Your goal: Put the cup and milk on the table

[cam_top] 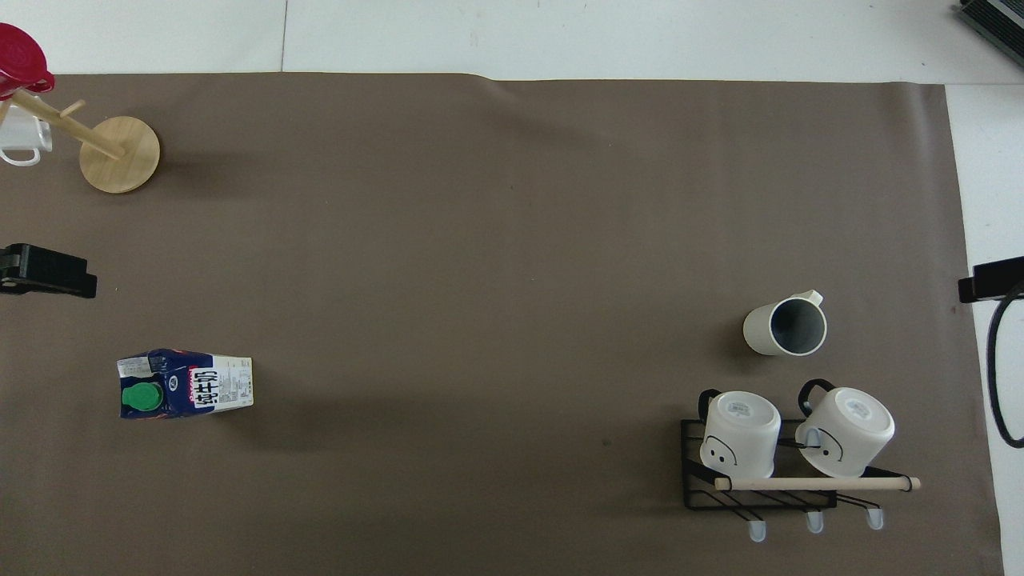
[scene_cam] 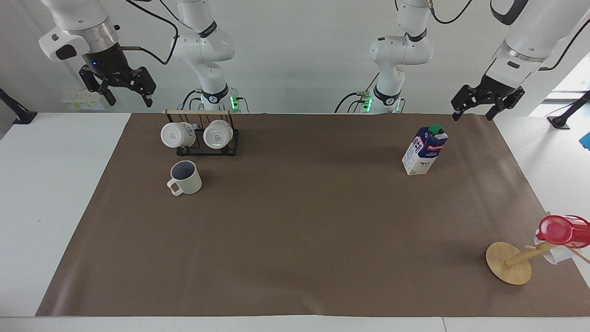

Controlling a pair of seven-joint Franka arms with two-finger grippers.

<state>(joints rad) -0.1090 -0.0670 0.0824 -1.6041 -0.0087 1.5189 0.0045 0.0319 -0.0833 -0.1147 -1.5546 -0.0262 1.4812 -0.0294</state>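
My right gripper (scene_cam: 124, 91) hangs raised at the upper left of the facing view, over the right side of the table, about midway in depth, its fingers (scene_cam: 110, 97) spread apart and holding nothing. My left gripper (scene_cam: 476, 108) hangs at the upper right of that view, over the brown sheet's left side, about midway in depth, fingers likewise apart and empty. In the overhead view only dark tips of each show: the left (cam_top: 48, 272) at the frame's left edge, the right (cam_top: 990, 279) at its right edge.

Nearest my bases, at the lower right of the overhead view, a black wire rack (cam_top: 756, 488) with a wooden rail carries two white mugs (cam_top: 740, 432) hung on their sides.

Just past the rack, farther from me, the cup (scene_cam: 184, 178) stands upright on the sheet, its dark inside open upward and its handle pointing away from me; it is apart from the rack.

The milk carton (scene_cam: 424, 150) stands upright on the sheet toward my left arm's end, green cap (cam_top: 142, 396) on top, well apart from the cup.

Farthest from me, at the lower right of the facing view, a wooden mug tree (scene_cam: 508, 263) with a round base bears a red cup (scene_cam: 560, 230) and a white mug (scene_cam: 552, 255).

The table (scene_cam: 55, 193) is white, with the brown sheet (scene_cam: 295, 230) covering most of it.
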